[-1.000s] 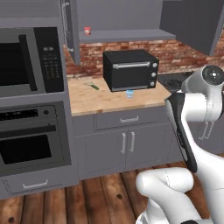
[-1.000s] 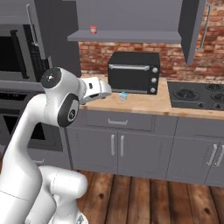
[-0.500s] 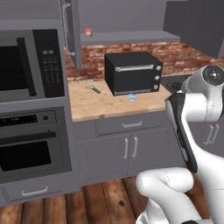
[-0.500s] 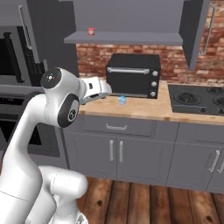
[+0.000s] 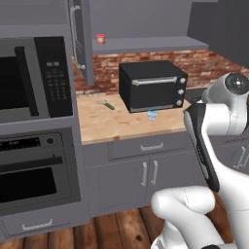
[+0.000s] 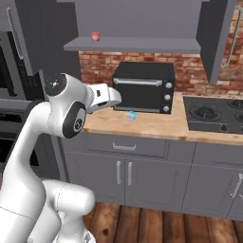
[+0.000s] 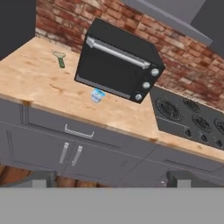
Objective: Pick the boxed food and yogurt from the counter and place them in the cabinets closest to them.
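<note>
Looking from the left base camera, the yogurt [image 5: 152, 115] stands on the counter [image 5: 104, 126] just in front of the black toaster oven [image 5: 152, 85], near the middle of its lower front edge. A small green-handled tool [image 5: 106, 103] lies on the wood to the left of the oven, well apart from the cup. Above, the cabinet [image 5: 141, 24] is open, its door [image 5: 82, 39] swung out to the left, and a small red item [image 5: 100, 39] sits on the shelf at the left end. A microwave [image 5: 34, 78] and a wall oven [image 5: 36, 170] fill the tall unit on the left. The white arm [image 5: 214, 126] rises at the right, folded back on itself.

From the right base camera, the yogurt [image 6: 130, 115] is on the counter [image 6: 156, 126] before the toaster oven [image 6: 144, 87], toward its left half. The hand points at the oven and stops short of the cup, above it and to its left; the finger tips are too small to make out here. The red item [image 6: 95, 36] stands on the shelf of the open cabinet [image 6: 137, 23]. A black cooktop [image 6: 216, 114] lies at the right.

In the hand camera, the gripper [image 7: 109, 177] shows its two tips far apart at the bottom edge, released and holding nothing. The yogurt [image 7: 97, 95] stands just before the toaster oven [image 7: 120, 61], the green tool [image 7: 60, 58] to the left, the cooktop [image 7: 190, 116] to the right, all on the counter [image 7: 48, 87].
</note>
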Tool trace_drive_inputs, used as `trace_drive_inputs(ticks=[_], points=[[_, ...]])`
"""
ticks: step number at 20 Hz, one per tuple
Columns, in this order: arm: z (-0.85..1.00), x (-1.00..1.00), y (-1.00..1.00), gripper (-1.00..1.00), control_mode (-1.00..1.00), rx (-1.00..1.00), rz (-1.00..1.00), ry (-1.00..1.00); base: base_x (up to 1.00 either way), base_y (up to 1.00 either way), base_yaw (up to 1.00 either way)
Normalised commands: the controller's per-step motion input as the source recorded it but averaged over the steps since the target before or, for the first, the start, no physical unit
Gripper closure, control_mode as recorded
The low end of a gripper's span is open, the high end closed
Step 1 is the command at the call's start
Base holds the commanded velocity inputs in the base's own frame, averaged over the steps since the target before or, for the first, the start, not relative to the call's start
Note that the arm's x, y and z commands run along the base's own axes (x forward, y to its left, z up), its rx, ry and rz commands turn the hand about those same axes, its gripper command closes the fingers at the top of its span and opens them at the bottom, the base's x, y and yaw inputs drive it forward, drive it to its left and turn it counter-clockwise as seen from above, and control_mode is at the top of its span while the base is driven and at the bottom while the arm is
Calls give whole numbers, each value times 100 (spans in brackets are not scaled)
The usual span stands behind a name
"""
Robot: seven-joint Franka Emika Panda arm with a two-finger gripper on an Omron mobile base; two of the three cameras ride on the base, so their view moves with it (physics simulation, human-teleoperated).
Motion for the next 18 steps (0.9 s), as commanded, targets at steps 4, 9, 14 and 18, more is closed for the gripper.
trace_drive_inputs(ticks=[4, 9, 14, 18], points=[[0, 0, 0, -100, 100, 0, 0, 0, 47, 0, 0], [0, 0, 0, -100, 100, 0, 0, 0, 52, 2, 0], [0, 0, 0, -100, 100, 0, 0, 0, 56, 4, 0], [0, 0, 0, -100, 100, 0, 0, 0, 55, 4, 0]])
